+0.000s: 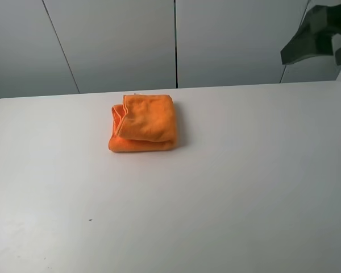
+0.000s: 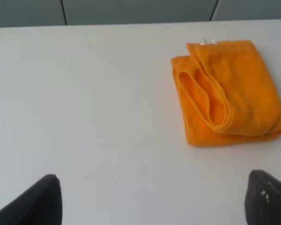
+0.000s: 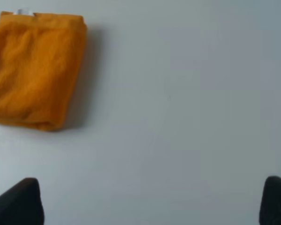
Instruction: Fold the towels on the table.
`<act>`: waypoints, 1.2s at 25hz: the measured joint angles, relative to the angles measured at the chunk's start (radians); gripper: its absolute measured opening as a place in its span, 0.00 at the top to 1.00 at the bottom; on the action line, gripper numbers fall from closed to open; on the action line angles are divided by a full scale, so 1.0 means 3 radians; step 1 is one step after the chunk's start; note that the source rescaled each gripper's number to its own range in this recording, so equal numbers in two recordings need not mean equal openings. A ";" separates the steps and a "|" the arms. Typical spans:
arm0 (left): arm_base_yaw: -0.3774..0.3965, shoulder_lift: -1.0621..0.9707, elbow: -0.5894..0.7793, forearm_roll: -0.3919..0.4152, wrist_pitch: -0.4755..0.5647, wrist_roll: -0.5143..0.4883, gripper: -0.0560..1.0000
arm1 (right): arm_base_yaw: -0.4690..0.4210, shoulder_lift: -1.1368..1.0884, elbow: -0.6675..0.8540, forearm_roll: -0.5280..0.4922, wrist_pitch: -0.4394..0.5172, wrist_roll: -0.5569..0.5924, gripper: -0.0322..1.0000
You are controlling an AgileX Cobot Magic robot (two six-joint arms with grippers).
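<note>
Towel (image 2: 229,91) lies folded, well apart from both open claws.

Bright orange towel (image 1: 143,123), plain, unpatterned, lighter stitched hem; tiny white label (image 2: 207,42) at its 12 o'clock edge. Matte white tabletop (image 1: 244,187). Black end effector fingers (image 2: 37,201). Grey wall panels (image 1: 119,42).

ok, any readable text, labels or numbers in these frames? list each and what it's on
No readable text in any view.
White label at the back edge of the folded orange towel: only a sliver shows, too small and blurred to read.
Table and the wall panels behind it: no markings.
</note>
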 joint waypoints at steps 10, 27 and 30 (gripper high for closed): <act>0.0000 -0.1755 0.0785 -0.0008 0.0351 -0.0026 0.00 | 0.0000 -0.2123 0.0728 -0.0251 0.0624 0.0045 0.00; 0.0000 -0.2537 0.1213 0.0140 0.0885 -0.0015 0.00 | 0.0000 -0.3286 0.1060 -0.0622 0.1018 0.0061 0.00; 0.0000 -0.2537 0.1213 0.0167 0.0840 0.0085 0.00 | 0.0000 -0.3286 0.1302 -0.0597 0.0965 0.0061 0.00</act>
